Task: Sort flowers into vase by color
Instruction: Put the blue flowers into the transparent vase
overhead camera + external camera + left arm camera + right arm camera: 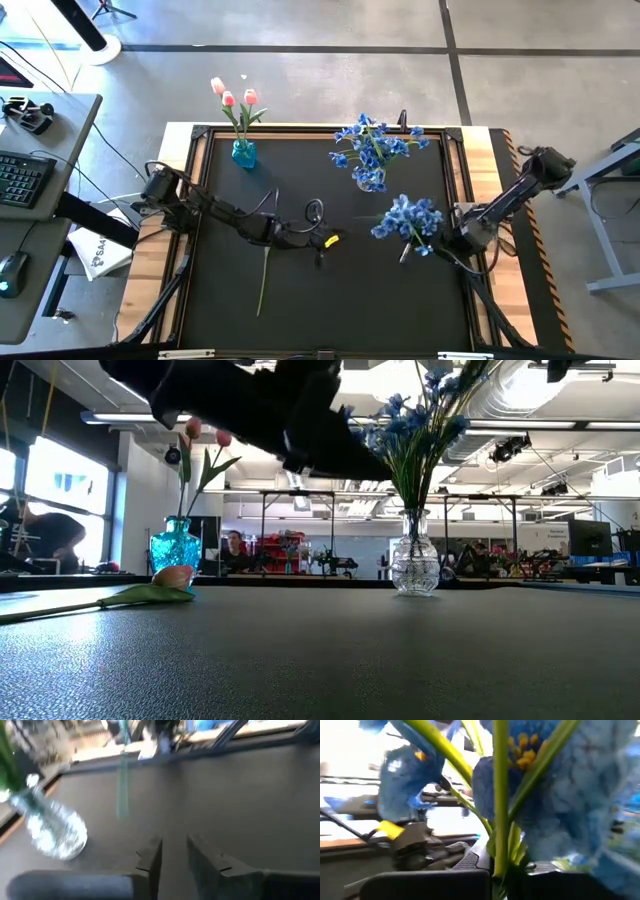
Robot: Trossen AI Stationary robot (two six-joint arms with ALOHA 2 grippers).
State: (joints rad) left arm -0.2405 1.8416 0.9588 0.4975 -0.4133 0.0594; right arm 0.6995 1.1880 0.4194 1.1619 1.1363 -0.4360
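Two vases are standing along the mat's far edge: a blue vase (244, 153) holding pink tulips (235, 96) at the far left, and a clear vase (371, 180) filled with blue blossoms (375, 142) nearer the middle. No readable writing is showing on either vase or on the mat; a white paper (100, 254) lying off the table's left side is carrying dark letters, too small to make out.

One loose tulip (173, 575) is lying flat on the mat (330, 300), its stem (264, 272) running toward the near edge in the high view; the low view shows its pink head resting on the surface in front of the blue vase.

Left gripper (322, 240) is hovering over the mat's centre, just beside that stem's upper end, and its wrist view shows the fingers (150, 857) parted with nothing between them. The clear vase is showing off to one side there.

Right gripper (445, 240) is sitting over the mat's right side, clenched on a blue bunch (408, 220), the green stems (500, 795) passing straight between its fingers in its wrist view.

Plenty of bare mat is lying open across the near half and the near corners, while the right arm is crowding the mat's right edge.
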